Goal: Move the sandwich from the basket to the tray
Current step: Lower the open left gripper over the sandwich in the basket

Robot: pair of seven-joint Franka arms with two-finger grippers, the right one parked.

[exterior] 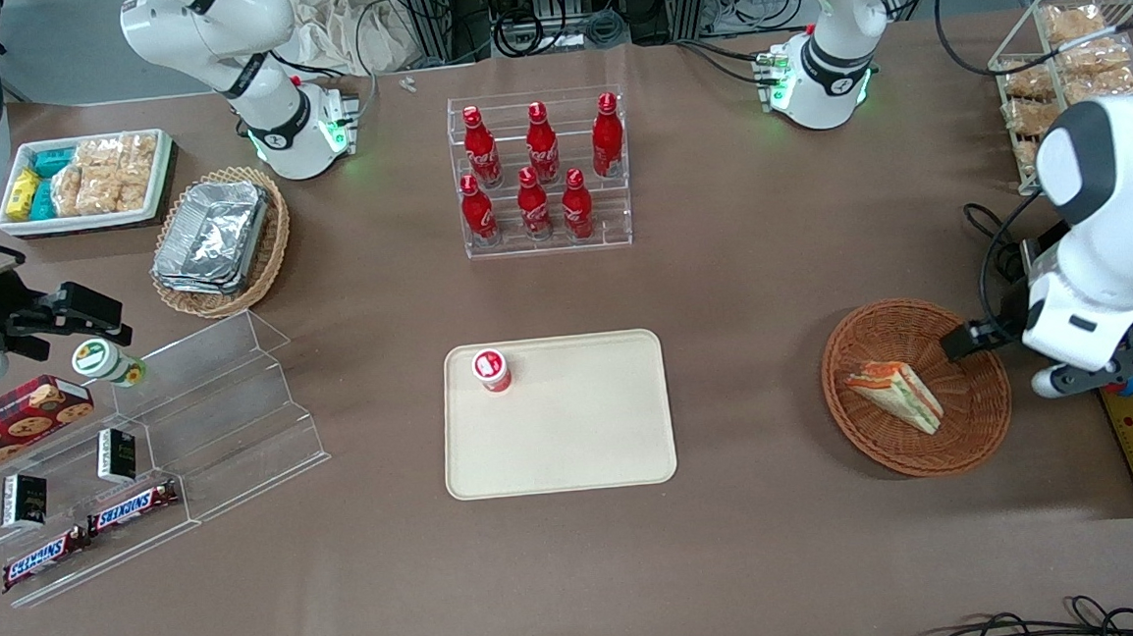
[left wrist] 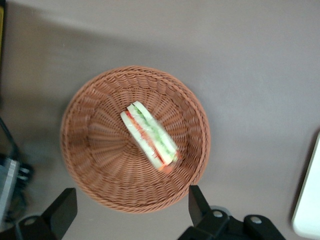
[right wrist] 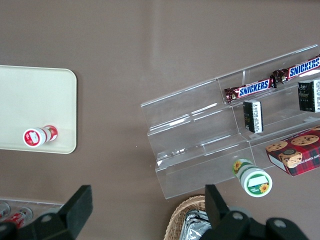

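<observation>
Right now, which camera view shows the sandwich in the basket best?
The left wrist view: the sandwich lies unobstructed in the basket, seen from above by the open end effector. The front view shows it smaller. The right wrist view misses it.

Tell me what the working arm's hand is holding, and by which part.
Nothing. The hand is open above the basket, and the sandwich lies untouched inside it.

Bystanders on the tabletop (exterior: 761, 277)

We see six red bottles (exterior: 538, 172) racked, foil containers (exterior: 212, 236) in a tan basket, and Snickers bars (exterior: 88, 534) on clear steps.
</observation>
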